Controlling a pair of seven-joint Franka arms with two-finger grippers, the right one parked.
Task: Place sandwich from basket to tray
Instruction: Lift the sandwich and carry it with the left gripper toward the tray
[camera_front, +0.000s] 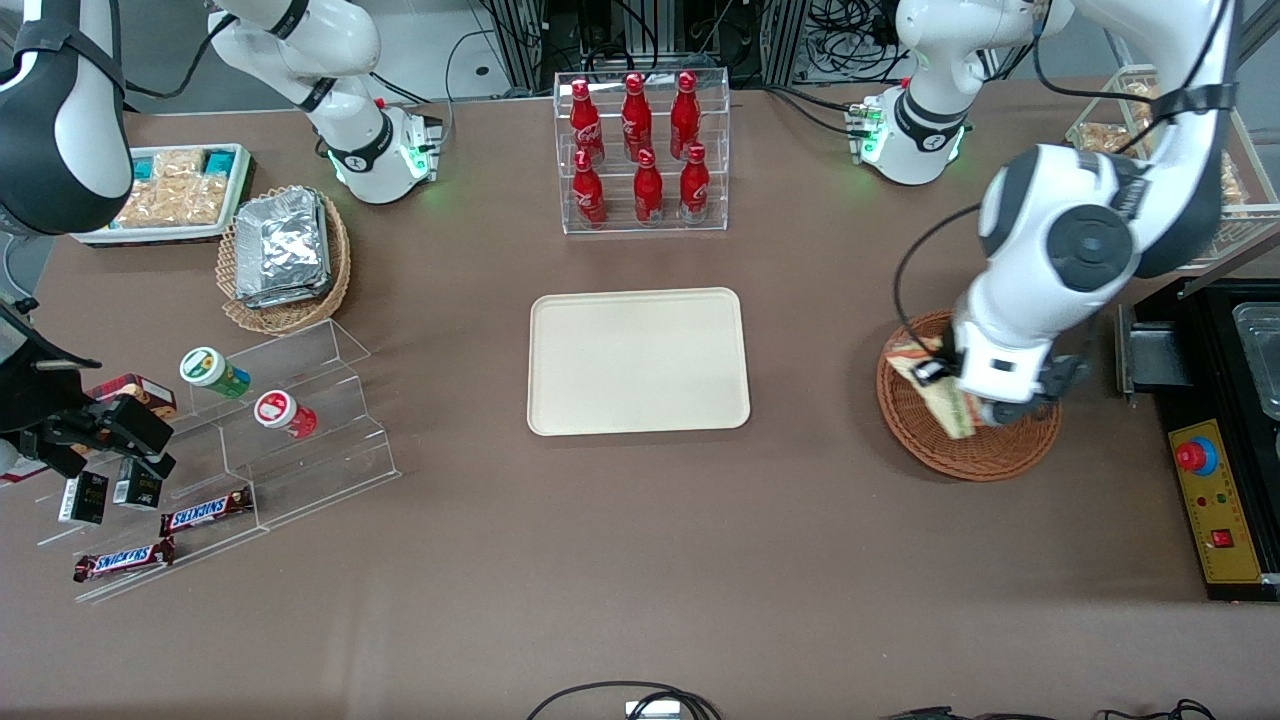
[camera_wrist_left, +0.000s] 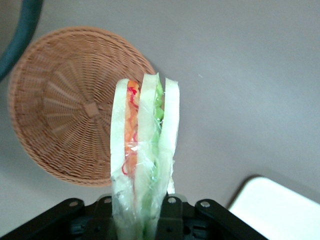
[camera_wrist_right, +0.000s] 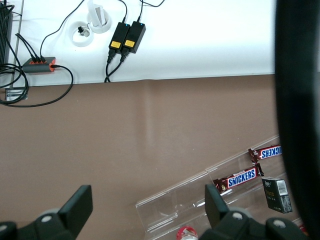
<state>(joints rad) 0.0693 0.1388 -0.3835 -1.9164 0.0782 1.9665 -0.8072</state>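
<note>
On the brown table (camera_front: 640, 560), a clear rack of red bottles (camera_front: 640, 150) stands farther from the front camera than the cream tray (camera_front: 638, 361), whose surface is bare. The reddish wicker basket (camera_front: 940, 440) sits toward the working arm's end, well apart from the tray, partly covered by the arm. The gripper (camera_front: 960, 400) is over the basket, its jaws clenched on the sandwich (camera_wrist_left: 145, 150), apparently lifted above the basket's weave. The clear-wrapped wedge shows three white bread slices with orange and green filling between.
</note>
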